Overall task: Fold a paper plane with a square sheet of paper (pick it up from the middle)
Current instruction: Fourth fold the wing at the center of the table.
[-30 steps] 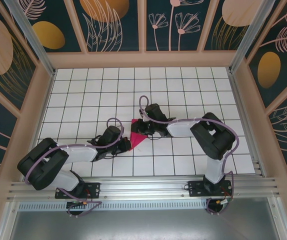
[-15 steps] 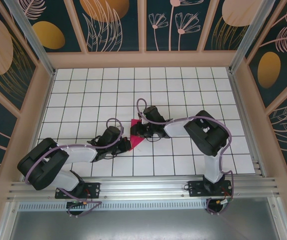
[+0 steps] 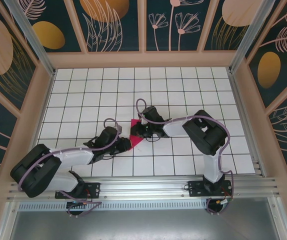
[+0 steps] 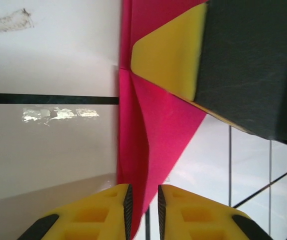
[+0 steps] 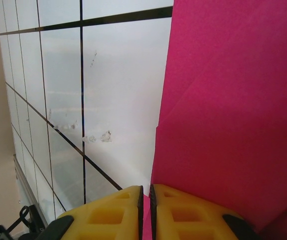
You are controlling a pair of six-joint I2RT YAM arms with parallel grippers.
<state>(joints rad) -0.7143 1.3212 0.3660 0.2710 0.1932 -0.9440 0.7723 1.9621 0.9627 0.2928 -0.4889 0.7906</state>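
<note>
The square sheet of paper [image 3: 137, 140] is folded into a pointed magenta shape with creases and lies on the tiled floor between my two grippers. In the left wrist view the paper [image 4: 156, 125] runs down into my left gripper [image 4: 143, 212]. Its yellow jaws stand a little apart with the paper's edge loose in the gap. My right gripper [image 5: 144, 212] is shut on the paper [image 5: 233, 100], a thin magenta strip pinched between its pads. From above, the left gripper [image 3: 125, 143] is at the paper's near-left corner and the right gripper [image 3: 135, 130] at its far end. A right finger [image 4: 168, 55] presses on the paper.
The white tiled floor [image 3: 183, 95] with black grid lines stretches around the paper. Beige walls [image 3: 48, 85] frame it on three sides. An aluminium rail [image 3: 143, 187] runs along the near edge by the arm bases.
My left gripper's jaws have parted slightly from shut, and the left gripper has stayed about as high. The right gripper sank a little lower, still pinching the paper.
</note>
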